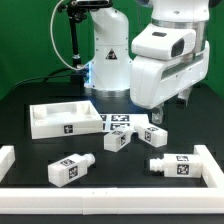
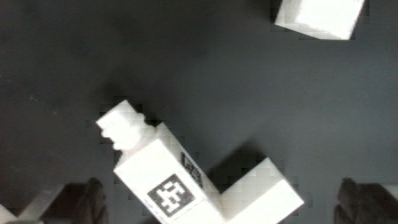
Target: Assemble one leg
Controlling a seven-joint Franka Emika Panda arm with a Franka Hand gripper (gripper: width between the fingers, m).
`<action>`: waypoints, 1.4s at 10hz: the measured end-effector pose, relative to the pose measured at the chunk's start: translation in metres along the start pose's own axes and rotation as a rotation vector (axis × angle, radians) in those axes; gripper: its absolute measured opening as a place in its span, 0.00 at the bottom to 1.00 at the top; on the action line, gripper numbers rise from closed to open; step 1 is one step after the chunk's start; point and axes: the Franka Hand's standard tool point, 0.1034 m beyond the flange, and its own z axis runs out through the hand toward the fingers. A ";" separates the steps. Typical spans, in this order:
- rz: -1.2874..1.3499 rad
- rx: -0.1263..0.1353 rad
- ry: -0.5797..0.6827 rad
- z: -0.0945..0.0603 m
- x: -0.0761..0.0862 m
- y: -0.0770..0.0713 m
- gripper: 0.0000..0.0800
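Note:
Several white legs with black-and-white tags lie on the black table: one at the front left (image 1: 70,168), one in the middle (image 1: 115,140), one below my gripper (image 1: 156,135) and one at the front right (image 1: 175,165). My gripper (image 1: 172,108) hangs above the table near the middle-right leg and holds nothing. In the wrist view a leg (image 2: 160,160) lies slanted, peg end away from its tag, a little off centre between my dark blurred fingers (image 2: 71,200). My gripper (image 2: 217,205) is open, and its fingers stay clear of the leg.
A large white panel (image 1: 62,120) lies at the back left, with the marker board (image 1: 122,122) beside it. White rails stand at the exterior view's left (image 1: 6,162) and right (image 1: 212,160). In the wrist view another white piece (image 2: 267,185) touches the leg, and one more (image 2: 329,15) lies farther off.

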 end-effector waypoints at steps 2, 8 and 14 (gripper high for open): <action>0.001 0.002 -0.002 0.000 0.000 0.000 0.81; -0.076 0.004 -0.007 0.009 -0.026 0.020 0.81; -0.195 -0.001 0.005 0.014 -0.022 0.039 0.81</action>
